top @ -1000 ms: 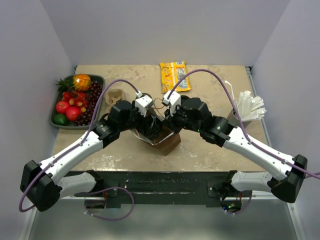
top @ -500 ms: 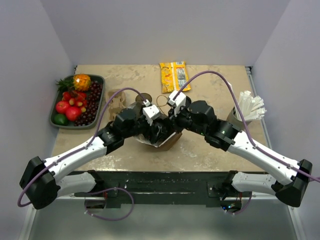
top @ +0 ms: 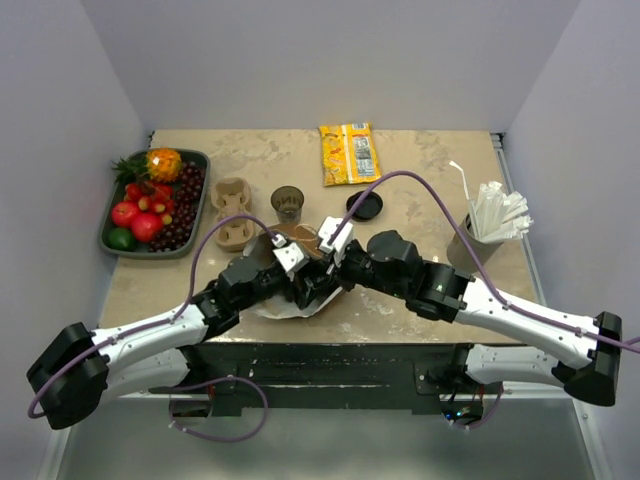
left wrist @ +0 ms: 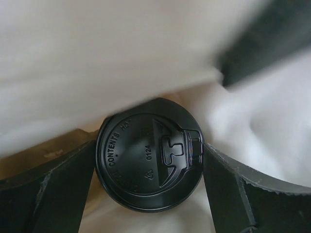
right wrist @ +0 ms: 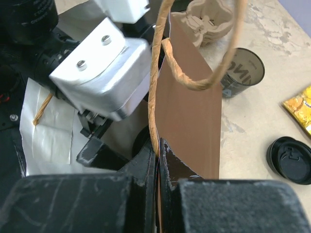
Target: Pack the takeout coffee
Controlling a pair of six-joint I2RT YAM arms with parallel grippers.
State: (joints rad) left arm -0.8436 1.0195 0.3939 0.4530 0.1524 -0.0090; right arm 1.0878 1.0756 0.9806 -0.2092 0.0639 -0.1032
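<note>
Lidded coffee cup [left wrist: 148, 162]: inside brown paper bag [right wrist: 194, 121], pale lining around it, black lid facing the left wrist camera.
Left tool [left wrist: 149, 145]: spread wide, one finger against each side of the lid, clamped on the cup.
Right tool [right wrist: 158, 148]: pinched together on the bag's rim beside the twine handle.
Bag: near front edge of counter [top: 430, 165].
Behind it, apart: open dark cup [top: 287, 203], loose black lid [top: 364, 207], pulp cup carriers [top: 232, 195].
Far left: fruit tray [top: 206, 170].
</note>
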